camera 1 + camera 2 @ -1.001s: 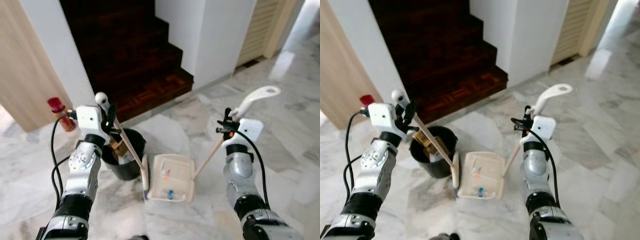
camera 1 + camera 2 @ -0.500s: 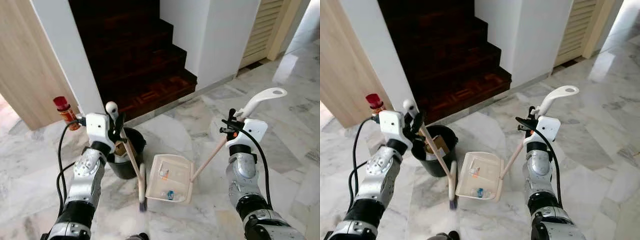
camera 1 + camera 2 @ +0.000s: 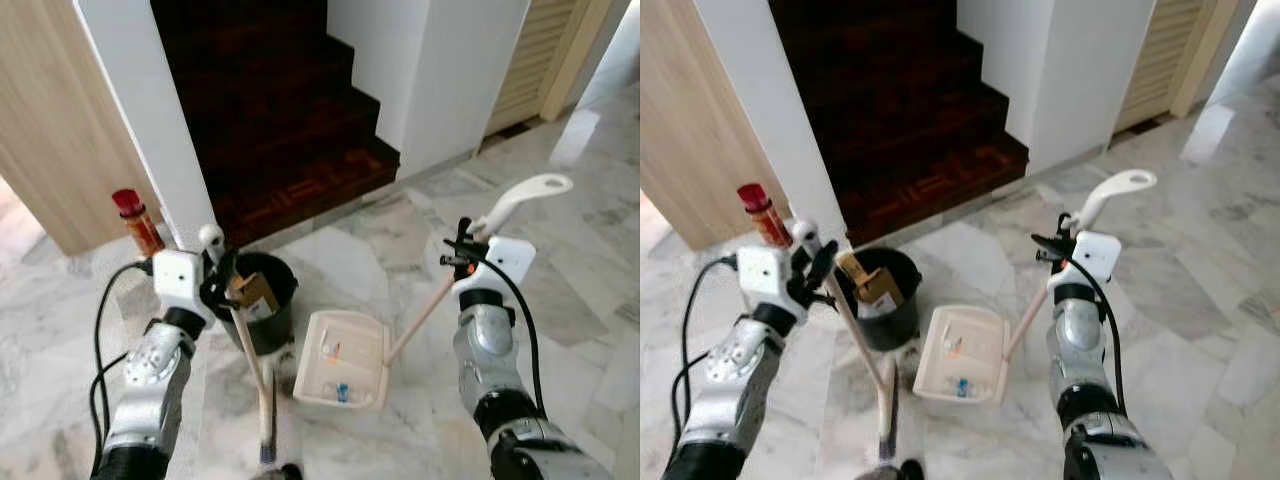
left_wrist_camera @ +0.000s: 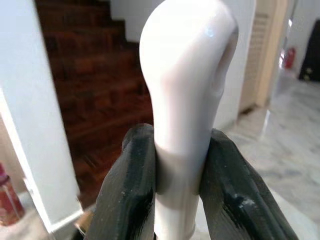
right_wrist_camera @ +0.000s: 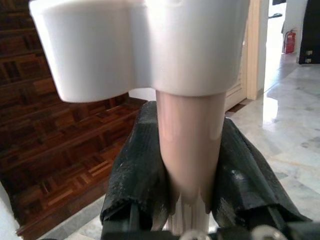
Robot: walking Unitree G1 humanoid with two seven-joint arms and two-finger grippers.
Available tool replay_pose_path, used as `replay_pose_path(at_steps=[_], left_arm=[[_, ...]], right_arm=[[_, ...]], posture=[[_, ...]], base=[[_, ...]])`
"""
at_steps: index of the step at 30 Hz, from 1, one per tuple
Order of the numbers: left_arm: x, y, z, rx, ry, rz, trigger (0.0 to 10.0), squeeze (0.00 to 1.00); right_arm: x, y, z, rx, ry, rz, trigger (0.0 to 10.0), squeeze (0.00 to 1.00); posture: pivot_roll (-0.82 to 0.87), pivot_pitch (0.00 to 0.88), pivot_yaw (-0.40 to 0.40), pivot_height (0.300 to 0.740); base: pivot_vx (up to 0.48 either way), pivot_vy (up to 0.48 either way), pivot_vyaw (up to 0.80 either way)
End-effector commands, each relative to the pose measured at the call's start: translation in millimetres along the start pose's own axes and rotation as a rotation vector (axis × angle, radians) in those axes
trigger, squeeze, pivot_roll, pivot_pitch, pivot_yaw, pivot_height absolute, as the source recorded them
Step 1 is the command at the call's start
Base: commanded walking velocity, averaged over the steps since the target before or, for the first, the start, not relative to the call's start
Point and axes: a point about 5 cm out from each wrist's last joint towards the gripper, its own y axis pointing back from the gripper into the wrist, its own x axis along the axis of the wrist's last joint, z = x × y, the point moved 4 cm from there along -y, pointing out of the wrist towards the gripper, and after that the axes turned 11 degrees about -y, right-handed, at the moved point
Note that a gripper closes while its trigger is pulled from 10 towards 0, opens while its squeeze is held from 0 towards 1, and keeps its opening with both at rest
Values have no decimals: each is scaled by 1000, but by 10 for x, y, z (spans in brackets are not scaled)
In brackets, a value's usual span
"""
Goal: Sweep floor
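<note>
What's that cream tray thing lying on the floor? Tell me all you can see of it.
It is a dustpan, cream plastic by its look, lying flat on the marble floor beside the black bucket. A few bits of litter lie in it, orange and blue ones among them. Its long tan handle slants up to a white grip, and the right claw is shut on that handle. The broom stands apart at its left.

Broom [image 3: 247, 350] head is blurring out below the left gripper [image 3: 218, 280], ending just short of the frame's bottom edge. Scraps in the dustpan [image 3: 342, 360], below the right gripper [image 3: 458, 250], are too small to identify. Bin [image 3: 262, 300] contents are partly hiding behind the broom's stick.
</note>
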Motion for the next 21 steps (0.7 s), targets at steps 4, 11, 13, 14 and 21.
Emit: replay_pose_path(at_steps=[4, 11, 13, 14, 21], left_arm=[[110, 37, -36, 23, -31, 16, 10000, 0], [129, 24, -23, 26, -32, 7, 10000, 0], [131, 21, -17, 25, -31, 6, 10000, 0], [133, 19, -13, 25, -30, 5, 10000, 0], [134, 20, 3, 21, -27, -4, 10000, 0]], right_arm=[[111, -82, -84, 16, -16, 38, 10000, 0], [103, -82, -69, 16, -10, 32, 10000, 0], [104, -82, -66, 16, -9, 32, 10000, 0], [103, -81, -64, 15, -8, 32, 10000, 0], [97, -81, -50, 11, -11, 27, 10000, 0]], posture=[[94, 58, 47, 740], [92, 57, 48, 740], [92, 57, 48, 740], [91, 57, 48, 740], [90, 58, 48, 740]], base=[[0, 0, 0], [0, 147, 0], [0, 343, 0], [0, 345, 0], [0, 361, 0]])
